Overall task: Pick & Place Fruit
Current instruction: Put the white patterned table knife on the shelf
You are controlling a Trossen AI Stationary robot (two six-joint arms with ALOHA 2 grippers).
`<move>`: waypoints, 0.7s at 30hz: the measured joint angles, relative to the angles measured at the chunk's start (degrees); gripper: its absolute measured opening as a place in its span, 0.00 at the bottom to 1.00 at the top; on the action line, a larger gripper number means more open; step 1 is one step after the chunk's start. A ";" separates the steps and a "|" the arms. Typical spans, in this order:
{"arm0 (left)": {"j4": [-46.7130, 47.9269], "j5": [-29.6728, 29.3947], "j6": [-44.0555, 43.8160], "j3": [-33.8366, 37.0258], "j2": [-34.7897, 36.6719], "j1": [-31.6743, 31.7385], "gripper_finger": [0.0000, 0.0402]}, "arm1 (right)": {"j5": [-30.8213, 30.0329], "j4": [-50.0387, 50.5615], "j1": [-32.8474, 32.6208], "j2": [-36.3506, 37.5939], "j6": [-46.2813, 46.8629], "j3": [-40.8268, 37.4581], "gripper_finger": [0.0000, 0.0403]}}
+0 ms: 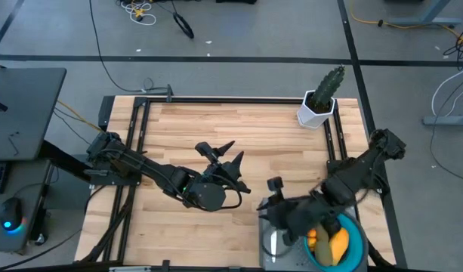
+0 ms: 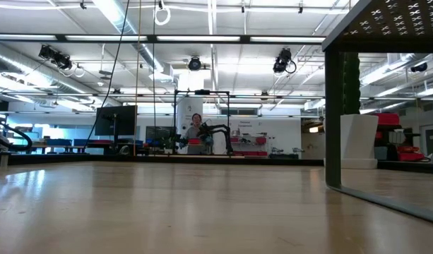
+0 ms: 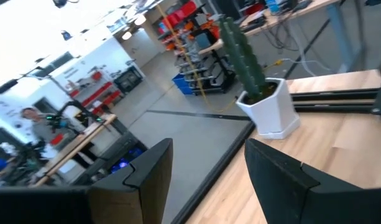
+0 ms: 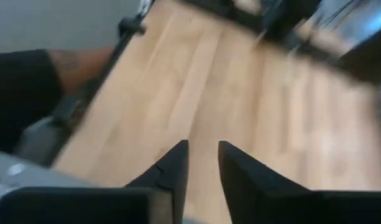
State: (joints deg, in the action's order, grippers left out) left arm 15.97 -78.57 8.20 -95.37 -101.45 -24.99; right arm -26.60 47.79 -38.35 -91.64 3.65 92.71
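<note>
A blue bowl (image 1: 352, 245) at the table's near right corner holds the fruit: yellow and orange pieces (image 1: 331, 243), partly under my right arm. My right gripper (image 1: 270, 204) (image 4: 202, 146) hangs above the wood just left of the bowl. Its fingers stand a narrow gap apart with nothing between them. My left gripper (image 1: 217, 148) (image 3: 206, 149) is open and empty above the middle of the table, pointing level toward the far right corner. Neither gripper shows in the low view.
A green cactus in a white pot (image 1: 320, 104) (image 3: 265, 106) (image 2: 357, 141) stands at the far right corner. A grey flat thing (image 1: 273, 243) lies left of the bowl. Black rails (image 1: 231, 99) frame the wooden top. Bare wood (image 1: 216, 121) lies at the far middle.
</note>
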 joint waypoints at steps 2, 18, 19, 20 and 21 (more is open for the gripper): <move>-0.01 -1.89 0.66 0.00 0.01 -0.20 0.52 | 5.27 2.15 1.88 0.00 3.05 0.00 0.21; -0.49 -5.58 7.25 0.00 0.02 0.71 0.52 | 16.83 10.16 7.86 -5.11 10.48 0.02 0.12; -0.51 -5.94 7.58 0.00 0.02 0.85 0.52 | 17.38 11.17 8.22 -6.16 10.48 0.02 0.12; -0.50 -6.26 7.96 0.00 0.02 1.03 0.52 | 17.80 12.49 8.63 -7.11 10.48 0.00 0.12; -0.49 -6.33 8.40 0.01 0.02 1.24 0.52 | 17.86 13.83 8.99 -7.91 10.57 -0.04 0.12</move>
State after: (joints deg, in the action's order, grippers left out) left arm 15.49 -84.89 16.60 -95.37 -101.43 -23.74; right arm -8.73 61.62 -29.36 -99.55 14.22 92.67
